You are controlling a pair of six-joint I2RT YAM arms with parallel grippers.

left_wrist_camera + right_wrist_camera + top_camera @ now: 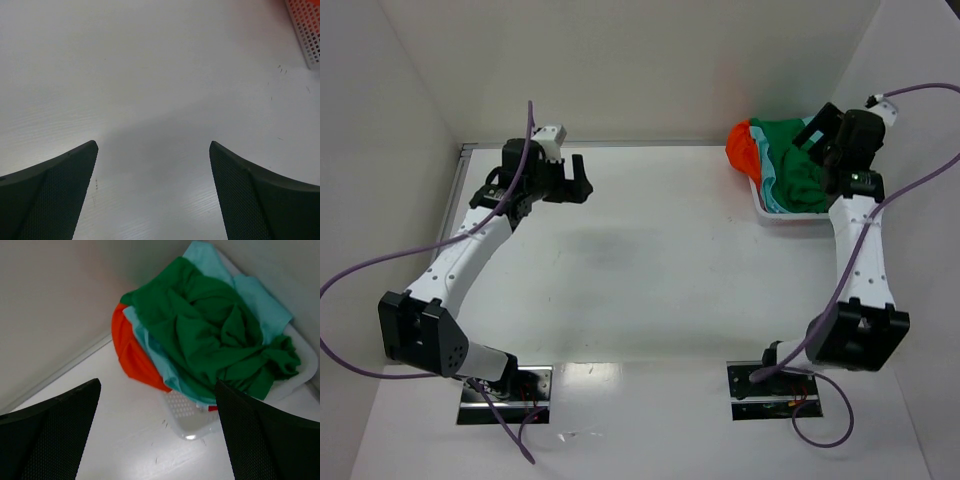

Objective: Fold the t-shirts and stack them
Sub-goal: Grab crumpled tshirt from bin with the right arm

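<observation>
Top external: three t-shirts (798,170) in one basket (785,218), left tool (581,178), right tool (817,140) wide

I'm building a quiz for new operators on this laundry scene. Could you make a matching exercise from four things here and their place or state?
Column 1
1. green t-shirt
2. teal t-shirt
3. orange t-shirt
4. left gripper

Column 2
A. open above the table
B. bulging over the side of the basket
C. top of the pile
D. just under the top shirt

Pairs: 1-C, 2-D, 3-B, 4-A
</observation>
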